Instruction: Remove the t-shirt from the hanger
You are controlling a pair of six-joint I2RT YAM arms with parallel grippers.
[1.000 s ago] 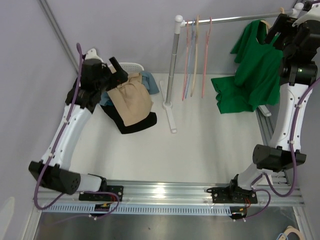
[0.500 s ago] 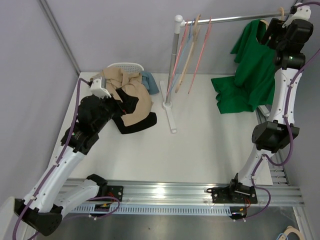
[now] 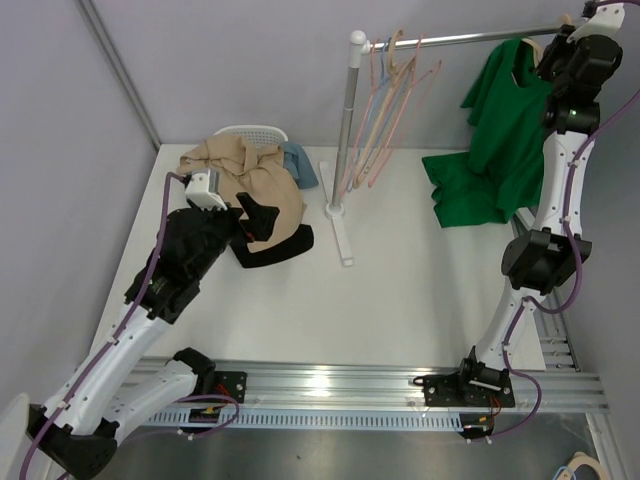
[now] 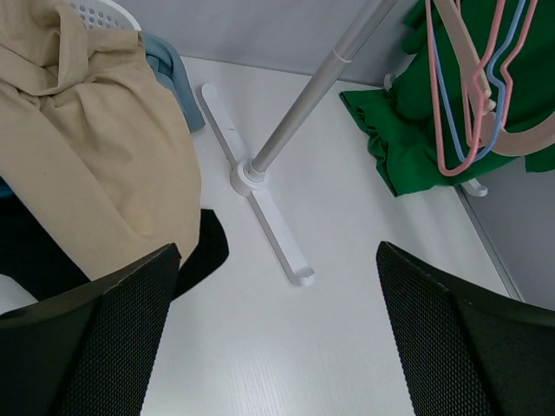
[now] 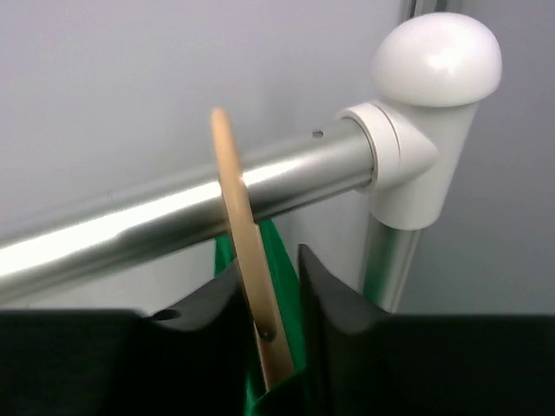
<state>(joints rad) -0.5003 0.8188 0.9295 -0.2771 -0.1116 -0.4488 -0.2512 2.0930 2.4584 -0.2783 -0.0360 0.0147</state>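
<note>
Left arm [image 3: 112, 348]: I see it rising from its base at the near left, elbow bent, forearm leaning in over the table; left gripper [image 4: 277, 347] pointed forward and down, its two black fingers [image 4: 95, 338] spread wide with nothing between them. Right arm [image 3: 560, 170]: stretched nearly straight up along the right side, wrist at the top far corner; right gripper [image 5: 269, 321] raised, its fingers pinched close on either side of the hanger [image 5: 244, 234] neck.

One t-shirt [image 3: 505, 130] on one hanger [image 5: 251, 260] at two o'clock; four bare hangers [image 4: 525, 143]; one rack [image 3: 349, 120]; one basket [image 3: 255, 131] at eleven.
</note>
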